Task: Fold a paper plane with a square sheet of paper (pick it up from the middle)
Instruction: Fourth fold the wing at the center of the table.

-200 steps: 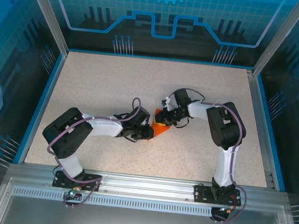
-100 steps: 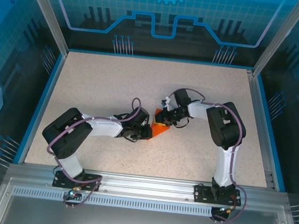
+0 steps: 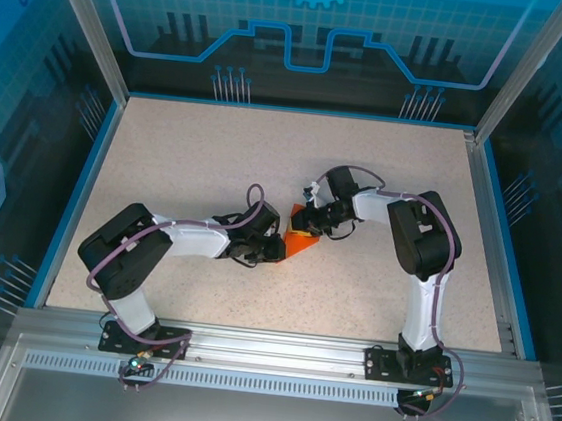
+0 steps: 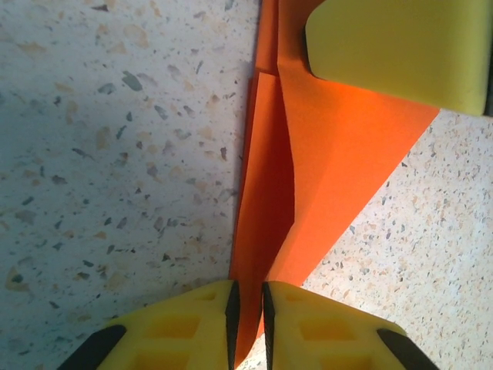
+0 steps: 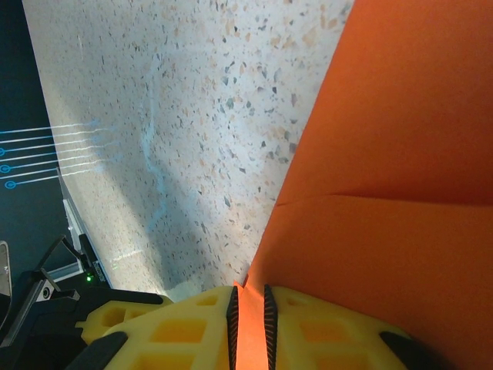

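A: Where is the orange paper (image 3: 301,243) found?
B: It is seen near the middle of the speckled table (image 3: 197,151), between the two wrists; it is folded to a pointed shape, and layered flaps with a crease between them are made out from the left wrist.
A: How is the left gripper (image 4: 246,308) set?
B: Its yellow fingers are drawn almost together; a thin edge of the paper is pinched in the narrow slit between them; the paper is seen fanning away from the grip over the table.
A: And the right gripper (image 5: 250,308)?
B: Much the same is observed; its fingers are closed to a sliver, and an orange edge is clamped there; a broad orange face with one crease across it is shown on the right of that view.
A: Is anything else noted?
B: From the left wrist, a yellow finger pad (image 4: 393,50) of the other arm is seen at the paper's far end, laid over its upper corner; whether the paper is lifted or lies flat cannot be told.
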You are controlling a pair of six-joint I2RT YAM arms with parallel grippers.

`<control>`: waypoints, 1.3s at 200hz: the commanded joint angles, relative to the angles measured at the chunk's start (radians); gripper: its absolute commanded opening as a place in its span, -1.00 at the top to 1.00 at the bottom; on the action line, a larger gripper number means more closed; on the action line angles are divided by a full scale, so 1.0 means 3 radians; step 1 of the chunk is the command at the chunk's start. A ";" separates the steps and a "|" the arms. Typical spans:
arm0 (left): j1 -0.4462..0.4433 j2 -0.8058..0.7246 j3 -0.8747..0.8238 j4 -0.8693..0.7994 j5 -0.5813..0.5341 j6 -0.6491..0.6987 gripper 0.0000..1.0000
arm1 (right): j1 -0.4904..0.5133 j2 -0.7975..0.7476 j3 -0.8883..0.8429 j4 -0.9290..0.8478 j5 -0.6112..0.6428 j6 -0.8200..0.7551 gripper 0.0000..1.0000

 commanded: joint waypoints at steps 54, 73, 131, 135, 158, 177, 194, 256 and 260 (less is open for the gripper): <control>0.0003 -0.0034 -0.0112 -0.0267 0.0027 0.0011 0.75 | -0.0033 0.0238 -0.0023 -0.0121 0.0350 -0.0095 0.61; 0.0004 -0.0033 -0.0100 -0.0313 0.0026 0.0023 0.70 | -0.0033 0.0247 -0.0018 -0.0125 0.0353 -0.0096 0.61; 0.0006 -0.0098 -0.0132 -0.0370 0.0001 0.0010 0.77 | -0.0033 0.0263 -0.0011 -0.0130 0.0355 -0.0098 0.61; 0.0004 -0.0095 -0.0137 -0.0367 0.0006 0.0009 0.78 | -0.0034 0.0264 -0.0013 -0.0131 0.0356 -0.0096 0.61; 0.0002 -0.0061 -0.0120 -0.0406 0.0022 0.0017 0.84 | -0.0030 0.0269 -0.0008 -0.0125 0.0352 -0.0098 0.60; 0.0001 -0.0044 -0.0117 -0.0432 0.0002 0.0008 0.88 | -0.0028 0.0269 -0.0010 -0.0130 0.0353 -0.0093 0.61; 0.0000 -0.0054 -0.0105 -0.0523 -0.0060 -0.0001 0.90 | -0.0029 0.0274 -0.0007 -0.0136 0.0362 -0.0096 0.61; -0.0074 0.0028 -0.0012 -0.0864 -0.0144 0.0028 0.91 | -0.0007 0.0314 0.0032 -0.0224 0.0462 -0.0105 0.61; -0.0088 0.0032 0.0003 -0.0892 -0.0149 0.0028 0.91 | -0.0007 0.0317 0.0040 -0.0238 0.0468 -0.0104 0.61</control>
